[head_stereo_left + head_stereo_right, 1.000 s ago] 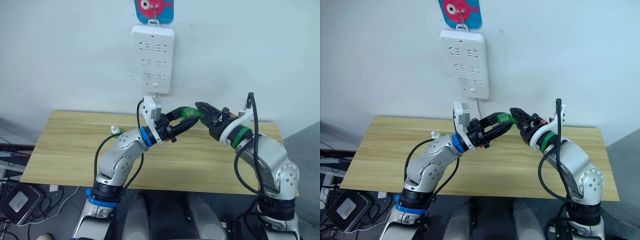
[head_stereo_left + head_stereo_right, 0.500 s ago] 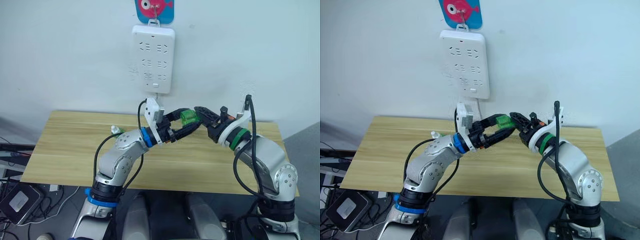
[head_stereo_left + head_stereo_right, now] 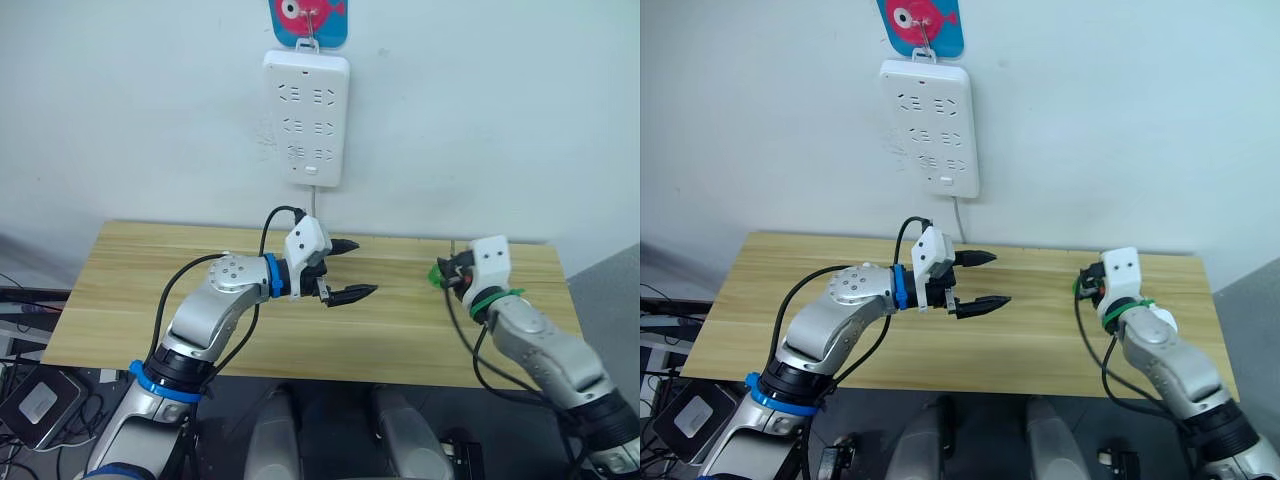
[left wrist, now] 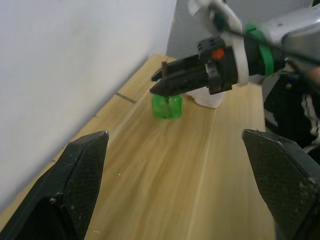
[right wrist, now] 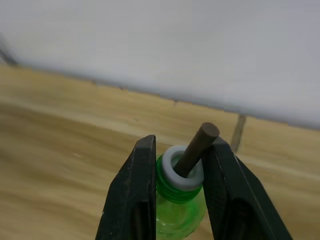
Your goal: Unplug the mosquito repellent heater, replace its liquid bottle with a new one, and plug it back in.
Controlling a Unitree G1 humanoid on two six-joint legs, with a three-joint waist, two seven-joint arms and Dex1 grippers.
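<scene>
Over the wooden surface [image 3: 130,300], the left tool [image 3: 347,269] hangs wide open, empty. At its 3 o'clock, the right tool [image 5: 179,197] grips a green bottle [image 5: 180,207] by the neck.

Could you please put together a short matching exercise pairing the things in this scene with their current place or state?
Things:
1. left hand
2. right hand
3. power strip
4. green bottle

States:
A. hangs on the wall
B. open, holding nothing
C. has a dark wick standing out of its neck
D. shut on the bottle's neck

Pairs: 1-B, 2-D, 3-A, 4-C
</scene>
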